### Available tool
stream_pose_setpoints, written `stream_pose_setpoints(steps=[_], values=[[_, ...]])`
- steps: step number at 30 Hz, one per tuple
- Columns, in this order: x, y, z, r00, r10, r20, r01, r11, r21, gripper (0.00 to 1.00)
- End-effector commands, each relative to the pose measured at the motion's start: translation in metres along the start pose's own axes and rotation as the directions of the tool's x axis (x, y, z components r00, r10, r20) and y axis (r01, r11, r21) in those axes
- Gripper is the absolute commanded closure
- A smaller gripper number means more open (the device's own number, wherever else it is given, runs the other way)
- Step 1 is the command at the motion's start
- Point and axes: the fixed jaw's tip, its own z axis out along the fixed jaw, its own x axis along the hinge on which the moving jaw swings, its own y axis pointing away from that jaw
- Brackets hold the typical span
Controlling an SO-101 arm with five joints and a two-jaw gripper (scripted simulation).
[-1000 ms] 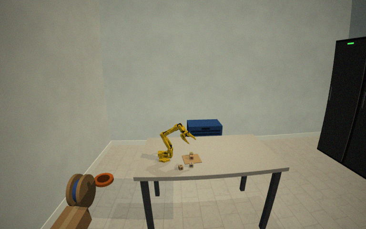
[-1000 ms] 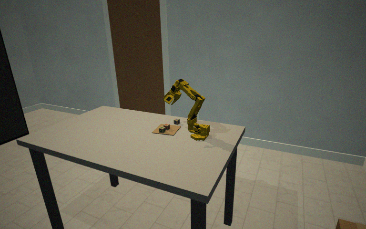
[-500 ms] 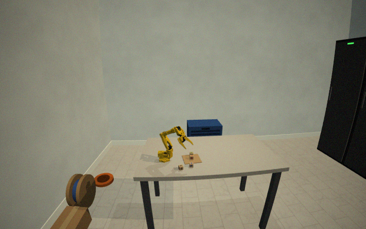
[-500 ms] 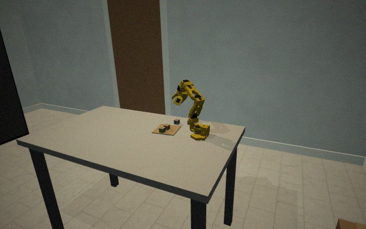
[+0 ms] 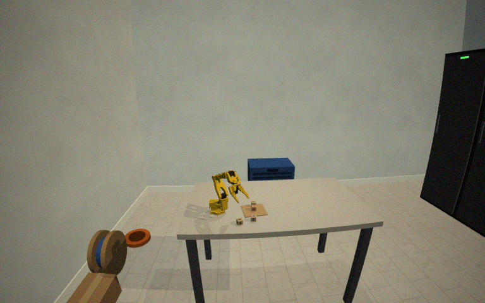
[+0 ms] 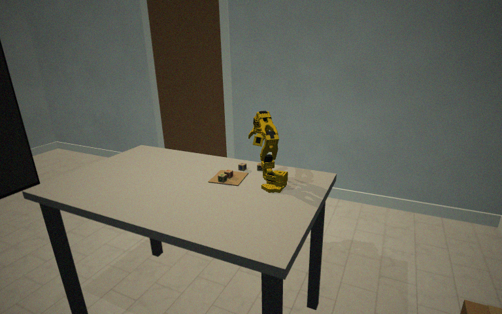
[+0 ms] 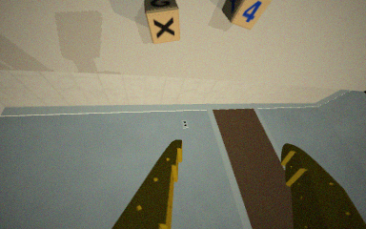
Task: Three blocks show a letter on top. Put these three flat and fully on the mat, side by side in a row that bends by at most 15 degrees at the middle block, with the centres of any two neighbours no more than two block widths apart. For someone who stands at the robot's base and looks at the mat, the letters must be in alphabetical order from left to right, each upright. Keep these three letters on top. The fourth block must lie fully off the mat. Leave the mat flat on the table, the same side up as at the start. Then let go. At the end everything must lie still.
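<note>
The tan mat (image 5: 254, 211) lies on the table in front of the arm's base. Two blocks stand on it, one with a green mark (image 6: 222, 178) and one with a red mark (image 6: 229, 173); the marks are too small to read. Two blocks lie off the mat beside its edge. One shows a black X (image 7: 163, 25) and the other a blue 4 (image 7: 245, 10). The top view also shows the X block (image 5: 239, 221) and the 4 block (image 5: 252, 218). My gripper (image 7: 233, 144) is raised high above the table near the base, open and empty, and also shows in the top view (image 5: 242, 199).
The yellow arm's base (image 5: 218, 206) stands on the table left of the mat. A blue crate (image 5: 270, 168) is on the floor behind the table, and a black cabinet (image 5: 461, 139) stands at the right. The table edge runs close beyond the two loose blocks.
</note>
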Motion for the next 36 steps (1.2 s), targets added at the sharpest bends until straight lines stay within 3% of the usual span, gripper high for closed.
stream_pose_setpoints(steps=[1,8,20,24,30,32,36], values=[[0.015,0.007,-0.012,0.994,-0.028,-0.105,0.028,1.000,0.005,0.65],[0.017,0.017,-0.012,0.992,-0.056,-0.113,0.053,0.998,-0.027,0.65],[0.017,0.018,-0.009,0.994,-0.058,-0.097,0.055,0.998,-0.035,0.65],[0.014,0.020,0.002,0.998,-0.056,-0.035,0.054,0.997,-0.050,0.65],[0.002,0.025,0.027,0.991,-0.044,0.128,0.056,0.994,-0.089,0.65],[0.002,0.025,0.027,0.991,-0.044,0.128,0.056,0.994,-0.089,0.65],[-0.008,0.029,0.044,0.970,-0.031,0.241,0.061,0.991,-0.117,0.65]])
